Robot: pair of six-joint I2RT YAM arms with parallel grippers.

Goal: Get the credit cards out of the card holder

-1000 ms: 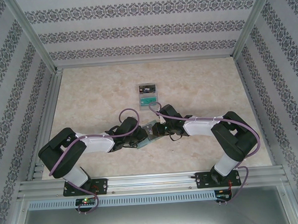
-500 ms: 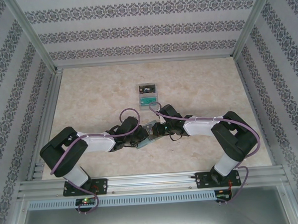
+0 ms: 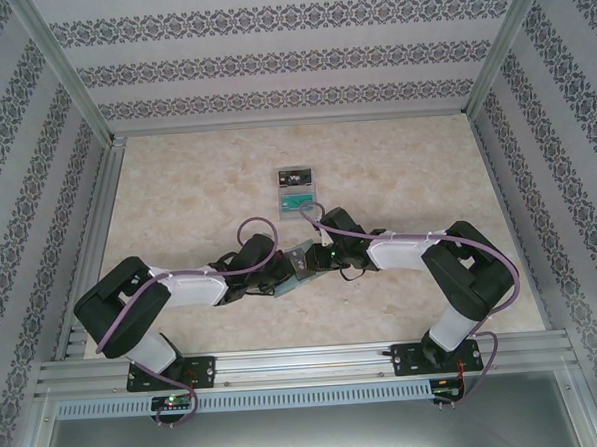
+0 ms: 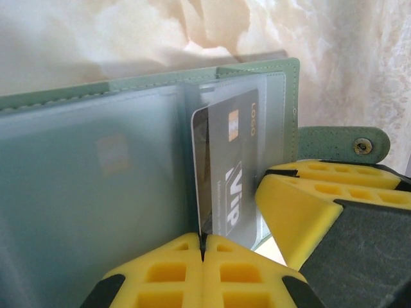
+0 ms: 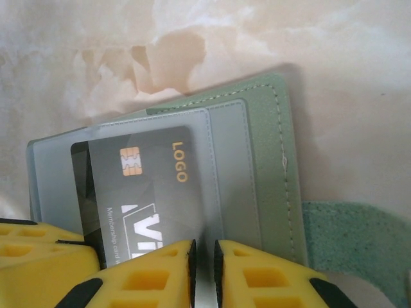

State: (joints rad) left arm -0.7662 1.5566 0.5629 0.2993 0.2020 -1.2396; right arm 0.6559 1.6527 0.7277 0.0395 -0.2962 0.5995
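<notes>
Probably a lab test cell: aluminium frame (image 3: pixel 306 361), patterned wallpaper walls (image 3: pixel 290 59), marble-look table (image 3: pixel 197 189).

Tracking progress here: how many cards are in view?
3: a black card and a green card on the tray, a VIP card in the wallet. Others may be hidden inside.

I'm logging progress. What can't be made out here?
Card holder, top view: small, mostly under the left gripper and right gripper.
Black card's lower edge, right wrist view: behind the right gripper.
Cards in the left sleeve, left wrist view: cloudy plastic blurs them.
</notes>
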